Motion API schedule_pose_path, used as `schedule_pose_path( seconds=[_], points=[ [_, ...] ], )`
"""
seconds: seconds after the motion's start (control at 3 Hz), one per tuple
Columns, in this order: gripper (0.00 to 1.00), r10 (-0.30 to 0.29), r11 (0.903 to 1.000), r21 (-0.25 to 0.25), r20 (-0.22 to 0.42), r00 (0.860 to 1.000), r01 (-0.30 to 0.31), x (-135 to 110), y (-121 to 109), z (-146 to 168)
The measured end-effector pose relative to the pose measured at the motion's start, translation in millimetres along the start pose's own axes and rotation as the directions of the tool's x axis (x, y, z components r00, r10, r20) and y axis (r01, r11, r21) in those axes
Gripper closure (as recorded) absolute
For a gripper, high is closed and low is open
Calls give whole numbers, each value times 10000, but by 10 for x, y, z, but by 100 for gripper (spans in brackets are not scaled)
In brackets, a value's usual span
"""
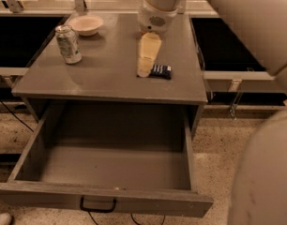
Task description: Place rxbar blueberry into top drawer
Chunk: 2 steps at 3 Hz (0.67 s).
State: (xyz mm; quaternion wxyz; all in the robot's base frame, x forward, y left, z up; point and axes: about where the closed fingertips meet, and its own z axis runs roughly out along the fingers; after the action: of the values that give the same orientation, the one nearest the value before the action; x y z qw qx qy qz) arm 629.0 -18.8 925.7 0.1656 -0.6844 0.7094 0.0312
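Observation:
The rxbar blueberry [162, 71], a small dark navy bar, lies flat on the grey cabinet top [101, 74], right of centre. My gripper [144, 71] hangs straight down from the white arm, its tan tip still in the air, hiding the bar's left end from view. The top drawer [26, 161] is pulled wide open below, its grey inside bare. Its black handle [97, 205] is at the middle of the front panel.
A silver-green drink can [68, 44] stands at the cabinet top's left. A pale bowl [86, 24] sits behind it. The arm's white body [256, 27] fills the right side of the view. The red apple is hidden.

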Motion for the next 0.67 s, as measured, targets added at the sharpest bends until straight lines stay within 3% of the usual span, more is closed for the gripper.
schedule_pose_path(
  seconds=[0.67],
  points=[
    [0, 275, 9996, -99, -163, 9995, -277, 45, -128, 172]
  ],
)
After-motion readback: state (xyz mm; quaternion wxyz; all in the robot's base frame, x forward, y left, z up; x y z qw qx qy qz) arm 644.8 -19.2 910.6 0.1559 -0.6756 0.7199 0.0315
